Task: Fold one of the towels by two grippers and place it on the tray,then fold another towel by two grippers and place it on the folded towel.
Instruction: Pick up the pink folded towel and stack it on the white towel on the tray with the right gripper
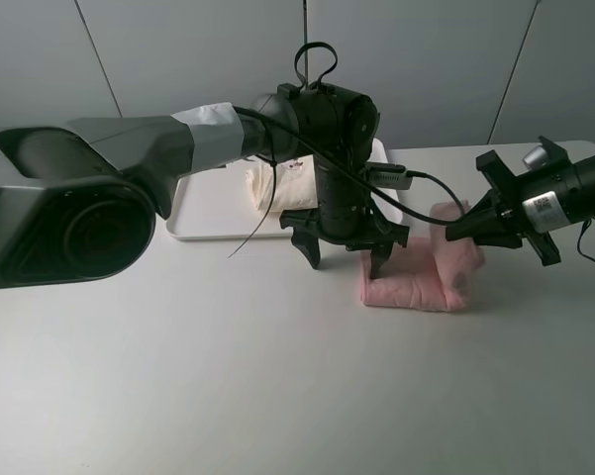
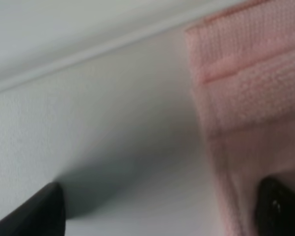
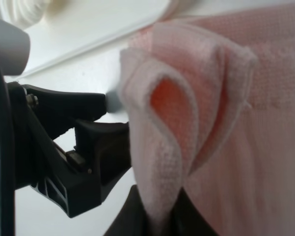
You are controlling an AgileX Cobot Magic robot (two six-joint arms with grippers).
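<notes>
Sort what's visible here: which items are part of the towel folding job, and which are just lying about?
Part of the job:
- pink towel, pinched by the shut right gripper
- cream towel, lying on the tray
- white tray
- left gripper, open over the pink towel's edge

Just lying about:
- nothing but the white table

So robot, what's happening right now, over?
Left gripper open above pale pink terry towel. Right gripper shut on its raised edge. Nothing in the way.

The pink towel (image 3: 226, 98) is nubbly looped terry cloth; the cream towel (image 1: 277, 183) looks alike. The tray (image 1: 213, 213) is smooth white plastic, the surface (image 1: 228, 376) matt.
</notes>
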